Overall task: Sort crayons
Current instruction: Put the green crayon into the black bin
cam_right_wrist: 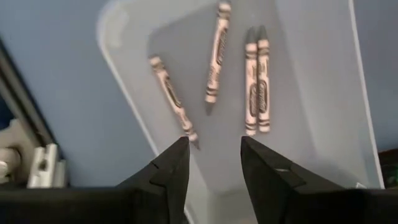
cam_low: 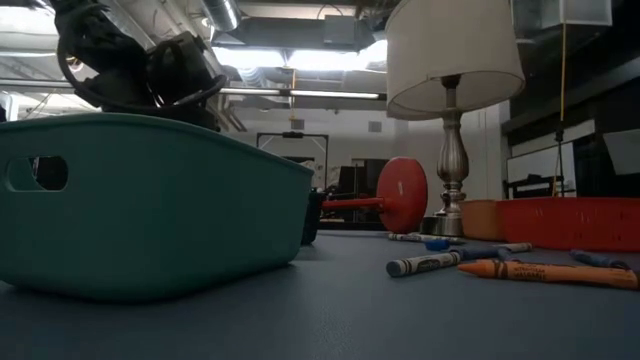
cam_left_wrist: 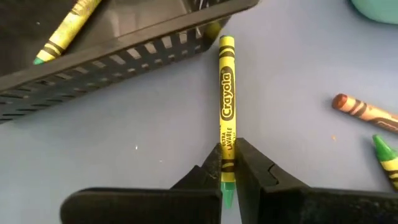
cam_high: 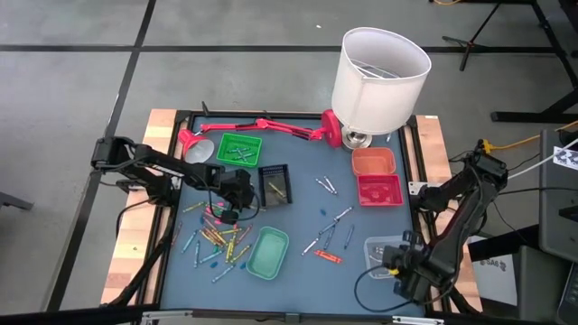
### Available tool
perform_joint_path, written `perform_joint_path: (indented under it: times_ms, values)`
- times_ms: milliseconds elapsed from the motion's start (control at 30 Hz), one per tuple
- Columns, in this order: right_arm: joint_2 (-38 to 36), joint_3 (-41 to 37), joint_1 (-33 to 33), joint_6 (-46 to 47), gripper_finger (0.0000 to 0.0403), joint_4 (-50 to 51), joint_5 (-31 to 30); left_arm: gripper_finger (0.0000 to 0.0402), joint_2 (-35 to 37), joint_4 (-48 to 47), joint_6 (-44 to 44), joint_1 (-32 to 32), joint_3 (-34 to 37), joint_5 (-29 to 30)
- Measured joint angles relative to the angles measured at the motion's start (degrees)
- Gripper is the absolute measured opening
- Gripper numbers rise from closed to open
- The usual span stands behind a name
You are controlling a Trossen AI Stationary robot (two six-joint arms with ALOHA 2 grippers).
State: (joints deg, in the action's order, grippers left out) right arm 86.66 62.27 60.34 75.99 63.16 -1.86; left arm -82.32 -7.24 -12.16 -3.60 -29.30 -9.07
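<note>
On the blue desk (cam_high: 298,203), the left gripper (cam_left_wrist: 227,171) has its jaws closed on a yellow crayon (cam_left_wrist: 226,93) near its tip, beside the black tray (cam_left_wrist: 112,56); so shallow a grip may let it swivel or drop. The right gripper (cam_right_wrist: 214,152) hangs open over the clear tray (cam_right_wrist: 298,74).

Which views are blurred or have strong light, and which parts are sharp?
Low view: the teal tray close to the lens looks soft, the ceiling lights behind glare, the orange crayon is sharper. Left wrist view: the yellow crayon held in the left gripper is sharp, its label readable. Right wrist view: the grey crayons in the clear tray look soft.
</note>
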Motion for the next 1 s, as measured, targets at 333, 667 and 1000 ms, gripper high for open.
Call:
perform_joint_path:
  times_ms: [333,667,1000]
  values:
    - [0.01,3.88,-5.56,-3.20,0.0143,-0.17,-7.98,0.0006,1.74,-1.38,0.06,0.09,0.09,-2.71]
    - [0.01,4.56,-17.04,-22.85,0.0143,-0.63,-9.69,0.0006,6.74,-1.43,0.25,2.49,0.09,-4.10]
    - [0.01,4.56,-26.72,-37.17,0.0143,-1.26,-9.74,0.0006,12.95,1.44,1.54,3.45,0.02,-3.92]
